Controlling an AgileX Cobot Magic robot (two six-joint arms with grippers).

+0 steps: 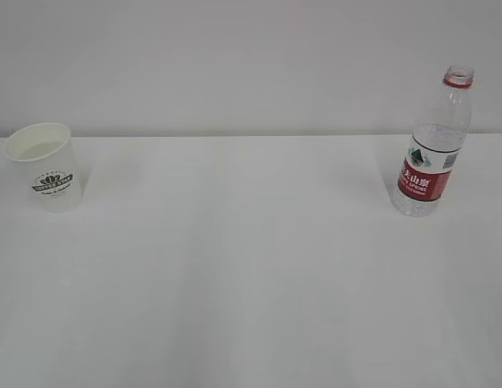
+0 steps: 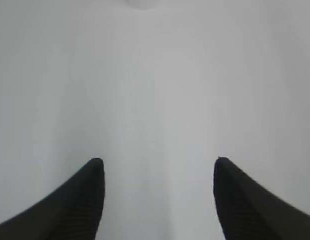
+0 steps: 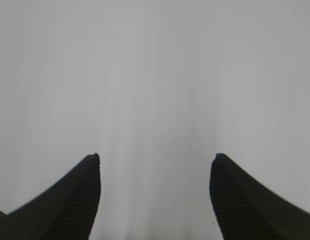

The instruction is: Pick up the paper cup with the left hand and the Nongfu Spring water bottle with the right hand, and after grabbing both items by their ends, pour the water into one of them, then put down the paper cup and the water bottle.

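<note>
The paper cup (image 1: 47,166), white with a dark oval logo, stands upright at the far left of the white table (image 1: 251,267). At the far right stands the Nongfu Spring water bottle (image 1: 433,145), uncapped, with a red neck ring and red-and-white label. Water in it is hard to make out. Neither arm shows in the exterior view. My left gripper (image 2: 158,161) is open over bare white surface, nothing between its black fingers (image 2: 80,200). My right gripper (image 3: 155,157) is likewise open and empty, its fingertips (image 3: 239,195) wide apart. A pale rounded shape at the top edge of the left wrist view cannot be identified.
A plain light wall (image 1: 234,65) rises behind the table's back edge. Cup and bottle stand far apart, with bare white tabletop between them and in front of them.
</note>
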